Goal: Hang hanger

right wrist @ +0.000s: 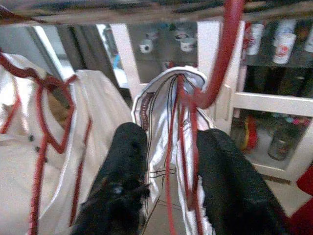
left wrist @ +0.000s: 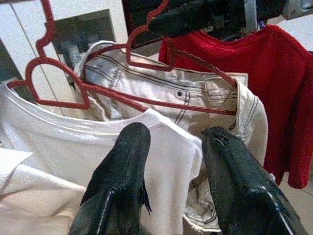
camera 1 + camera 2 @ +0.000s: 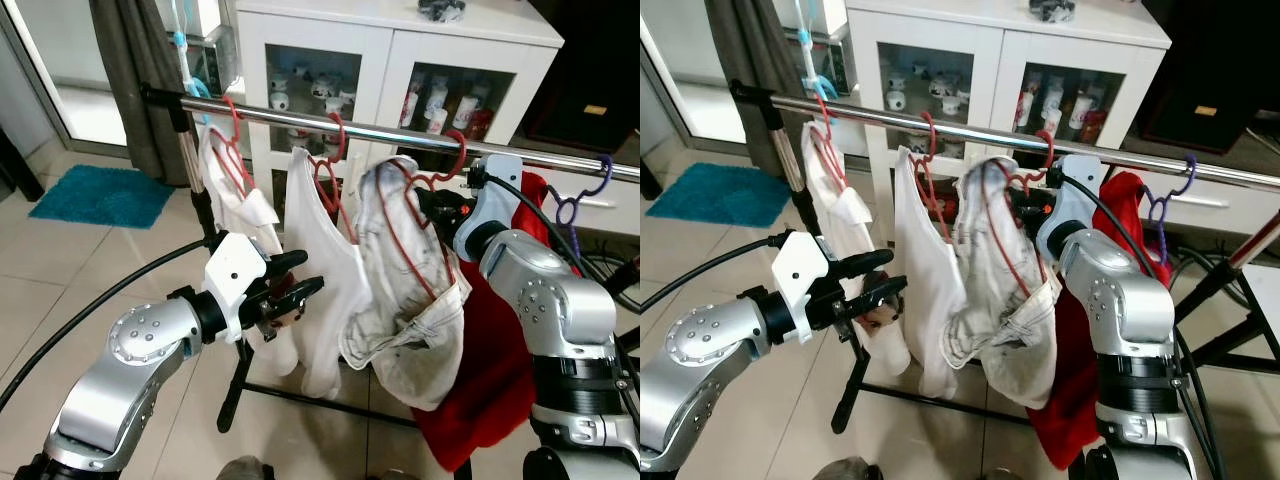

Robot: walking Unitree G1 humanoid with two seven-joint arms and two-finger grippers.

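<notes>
The red hanger (image 3: 425, 215) carrying a pair of pale, whitish jeans (image 3: 405, 290) has its hook over the metal rail (image 3: 400, 135) of the clothes rack, between a white top (image 3: 320, 270) on its own red hanger and a red garment (image 3: 500, 370) further along. In the right wrist view the hook curves up to the rail, and the right gripper (image 1: 168, 161) sits just below it with its two black fingers apart on either side of the hanger's neck and the jeans' waistband; they look spread rather than clamped, though I cannot tell whether either finger touches the wire. The left gripper (image 3: 290, 280) hovers lower, beside the white top, fingers parted and holding nothing.

The hanging looks close to finished, so the risk is in the withdrawal. A finger could snag the thin red wire or the waistband as the right arm backs away, lifting the hook off the rail or dragging the jeans off the hanger. The jeans hang bunched and lopsided, so a tug could tip them. The neighbouring hangers are close and could be knocked along the rail. A white cabinet (image 3: 400, 60) with cups stands behind the rack
</notes>
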